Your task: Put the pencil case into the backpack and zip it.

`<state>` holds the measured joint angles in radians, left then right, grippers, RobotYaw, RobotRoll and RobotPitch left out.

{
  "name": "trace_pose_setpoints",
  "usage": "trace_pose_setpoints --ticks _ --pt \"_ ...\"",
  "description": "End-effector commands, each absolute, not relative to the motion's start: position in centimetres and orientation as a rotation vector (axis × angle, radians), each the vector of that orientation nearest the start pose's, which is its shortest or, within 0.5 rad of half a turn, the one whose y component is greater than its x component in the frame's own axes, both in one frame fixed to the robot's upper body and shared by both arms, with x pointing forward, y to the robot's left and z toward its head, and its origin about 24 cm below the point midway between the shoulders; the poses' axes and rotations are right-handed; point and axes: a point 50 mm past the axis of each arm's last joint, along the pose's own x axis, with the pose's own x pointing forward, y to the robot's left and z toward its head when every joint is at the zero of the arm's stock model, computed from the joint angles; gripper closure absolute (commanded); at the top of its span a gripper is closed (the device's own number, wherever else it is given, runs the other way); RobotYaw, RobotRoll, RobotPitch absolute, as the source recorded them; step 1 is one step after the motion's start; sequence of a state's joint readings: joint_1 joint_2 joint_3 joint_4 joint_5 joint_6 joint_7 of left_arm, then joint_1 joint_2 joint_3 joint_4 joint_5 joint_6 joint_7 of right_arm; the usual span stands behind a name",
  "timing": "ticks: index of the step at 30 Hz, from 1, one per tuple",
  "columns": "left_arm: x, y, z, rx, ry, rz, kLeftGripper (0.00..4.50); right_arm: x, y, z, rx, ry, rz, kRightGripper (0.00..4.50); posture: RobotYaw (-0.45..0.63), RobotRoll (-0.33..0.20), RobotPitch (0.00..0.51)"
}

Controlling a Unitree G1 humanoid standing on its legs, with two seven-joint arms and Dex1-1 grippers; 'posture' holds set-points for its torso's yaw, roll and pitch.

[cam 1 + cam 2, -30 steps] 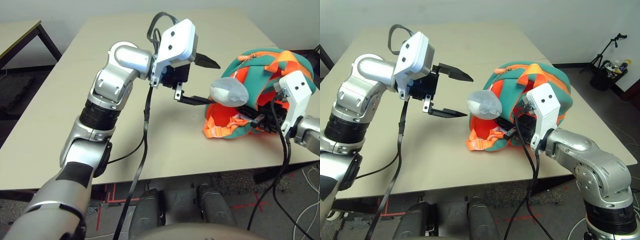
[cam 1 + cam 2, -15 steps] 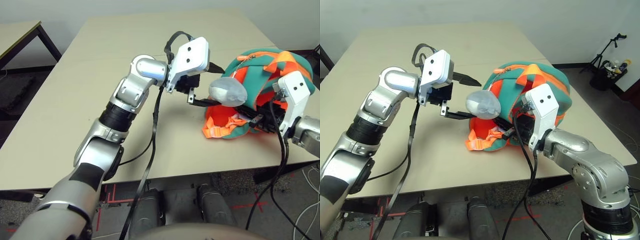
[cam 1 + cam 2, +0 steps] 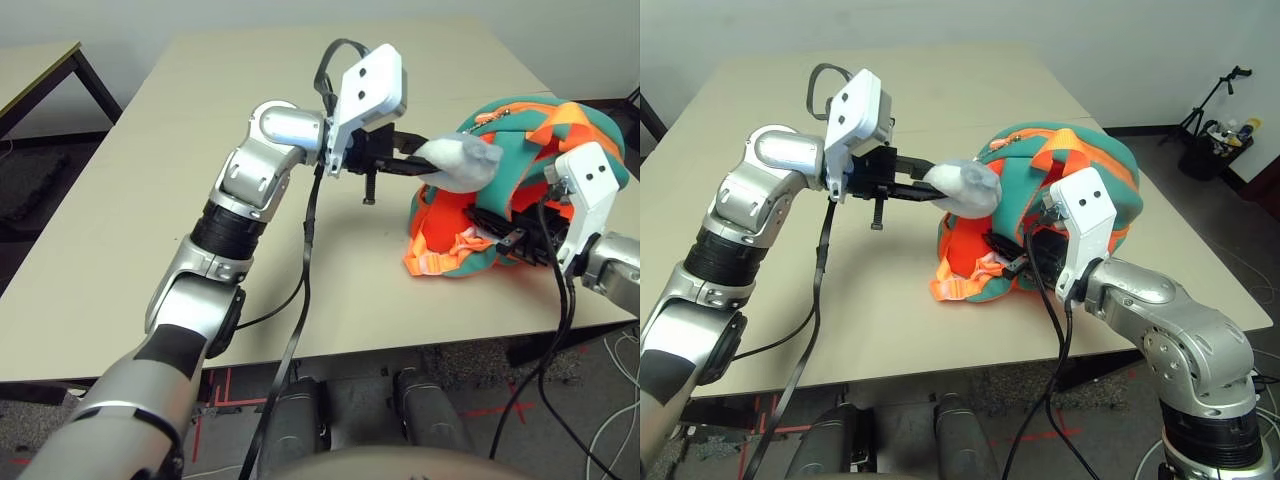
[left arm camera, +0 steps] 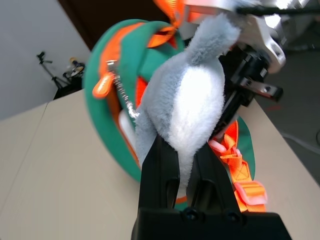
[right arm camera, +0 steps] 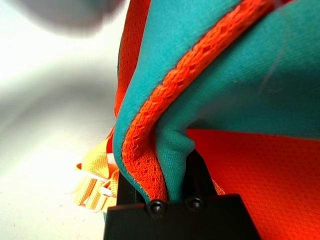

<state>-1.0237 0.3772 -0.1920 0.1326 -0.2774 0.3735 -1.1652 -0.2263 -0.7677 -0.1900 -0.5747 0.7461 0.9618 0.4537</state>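
The backpack [image 3: 515, 150] leans on the table [image 3: 330, 230], long axis slanting away toward its handle, its fabric pinched by the right gripper [image 5: 170, 172], while the left gripper [image 4: 181, 150] clasps the plush charm [image 4: 195, 95].

Bright left glare, blurred grey shape up close

No text, label, brand, number or sign can be read on anything here.
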Motion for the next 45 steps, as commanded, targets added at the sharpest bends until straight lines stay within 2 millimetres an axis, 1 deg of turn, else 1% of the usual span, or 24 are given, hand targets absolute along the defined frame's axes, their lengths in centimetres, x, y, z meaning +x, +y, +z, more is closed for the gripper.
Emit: trace_pose_setpoints --ticks 1,4,7,9,10,12,13,16,18,19,23,26,29,33,35,38,40,43,45 --pt "33.4 9.0 27.9 0.375 -0.185 -1.303 4.42 24.0 -19.2 17.7 -0.166 0.261 0.727 4.31 -0.08 0.000 0.082" --pt "34.2 10.5 27.5 0.295 -0.107 -1.222 4.42 24.0 -19.2 17.6 -0.167 0.264 0.727 4.31 -0.08 0.000 0.083" --pt "34.7 12.2 25.8 0.202 0.050 -1.155 4.42 24.1 -19.2 17.6 -0.165 0.264 0.728 4.31 -0.07 0.000 0.084" --pt "34.7 12.9 24.7 0.154 0.143 -1.135 4.42 24.1 -19.2 17.6 -0.165 0.264 0.729 4.31 -0.07 0.000 0.085" --pt "34.6 13.5 23.7 0.072 0.258 -1.109 4.42 24.1 -19.2 17.6 -0.165 0.264 0.729 4.31 -0.07 0.000 0.087" --pt "34.2 14.1 22.5 -0.050 0.400 -1.099 4.42 24.1 -19.2 17.6 -0.165 0.264 0.729 4.31 -0.07 0.000 0.087" --pt "33.9 14.2 22.3 -0.081 0.433 -1.098 4.42 24.1 -19.2 17.6 -0.165 0.264 0.730 4.31 -0.07 0.000 0.087" --pt "32.4 14.5 20.4 -0.186 0.601 -1.118 4.42 24.1 -19.2 17.6 -0.164 0.264 0.729 4.31 -0.08 0.000 0.088" --pt "31.4 14.4 19.2 -0.188 0.648 -1.148 4.42 24.1 -19.2 17.5 -0.162 0.264 0.727 4.31 -0.08 0.000 0.088" --pt "30.8 14.3 18.2 -0.198 0.685 -1.157 4.42 24.1 -19.2 17.5 -0.161 0.264 0.725 4.31 -0.08 0.000 0.088" --pt "30.0 13.9 14.9 -0.242 0.774 -1.113 4.43 24.1 -19.2 17.4 -0.159 0.262 0.720 4.31 -0.08 0.000 0.087" --pt "29.8 13.6 12.0 -0.233 0.815 -1.064 4.43 24.1 -19.2 17.3 -0.155 0.259 0.714 4.31 -0.09 0.000 0.084" --pt "29.9 14.0 9.3 -0.202 0.847 -1.002 4.43 24.2 -19.2 17.2 -0.150 0.257 0.709 4.31 -0.09 0.000 0.084" --pt "30.6 14.6 6.8 -0.172 0.868 -0.909 4.43 24.2 -19.3 17.0 -0.144 0.255 0.701 4.31 -0.10 0.000 0.077" --pt "30.7 14.5 5.8 -0.155 0.869 -0.898 4.43 24.2 -19.2 16.9 -0.140 0.253 0.697 4.31 -0.10 0.000 0.075" --pt "30.5 14.1 5.2 -0.159 0.874 -0.909 4.43 24.2 -19.3 16.8 -0.133 0.251 0.691 4.31 -0.10 0.000 0.074" --pt "30.2 13.5 5.9 -0.174 0.854 -0.955 4.43 24.1 -19.4 16.7 -0.130 0.262 0.682 4.31 -0.10 0.000 0.072" --pt "30.2 12.9 7.9 -0.187 0.782 -0.997 4.43 23.8 -19.8 16.3 -0.118 0.303 0.670 4.31 -0.10 0.000 0.070" --pt "30.2 12.7 9.7 -0.193 0.726 -1.014 3.70 23.5 -19.9 16.3 -0.093 0.320 0.658 3.58 -0.10 0.000 0.071"
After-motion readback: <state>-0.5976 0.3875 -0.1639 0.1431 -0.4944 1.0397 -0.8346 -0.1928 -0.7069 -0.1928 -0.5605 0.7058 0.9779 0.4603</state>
